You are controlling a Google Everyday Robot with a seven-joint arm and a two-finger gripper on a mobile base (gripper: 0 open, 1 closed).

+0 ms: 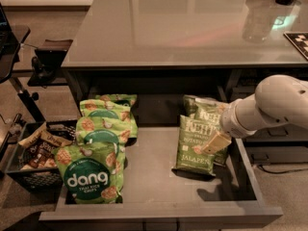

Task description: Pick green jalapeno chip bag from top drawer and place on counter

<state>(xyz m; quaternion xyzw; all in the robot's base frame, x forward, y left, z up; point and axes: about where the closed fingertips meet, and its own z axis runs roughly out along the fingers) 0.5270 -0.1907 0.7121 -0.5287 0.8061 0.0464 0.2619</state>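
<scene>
Jalapeno bag (195,146): upright on floor of drawer (154,165), leaning back, right half. Dark olive, crinkly, pale lettering facing camera, JALAPENO at near end. Top end overlapping a second bag (208,110) of same kind, set behind it toward drawer's back right corner. Not lifted; near edge down on floor, thin shadow beneath.

Hand (216,142): tan, low over right edge of jalapeno bag, about mid-height of the pack. Touching the bag or just above it, cannot tell. Spread or pressed together, cannot tell either. Dark shadow on drawer floor, near right of bag.

Arm (272,102): white, rounded, in from the right, crossing above drawer's right wall, below tabletop's front edge.

Drawer: pulled out toward camera, dark grey, low straight walls. Bare strip of floor down the middle, between the two groups of bags.

Dang bags (92,177): bright green, left side of drawer, overlapping in a row from front to back. Nearest one with white "dang" on dark round label. Well apart from jalapeno bag.

Tabletop (183,28): glossy grey, above and behind drawer, soft reflections, thin dark edge.

Crate (31,170): black, on floor left of drawer and outside it, dark snack packs inside.
</scene>
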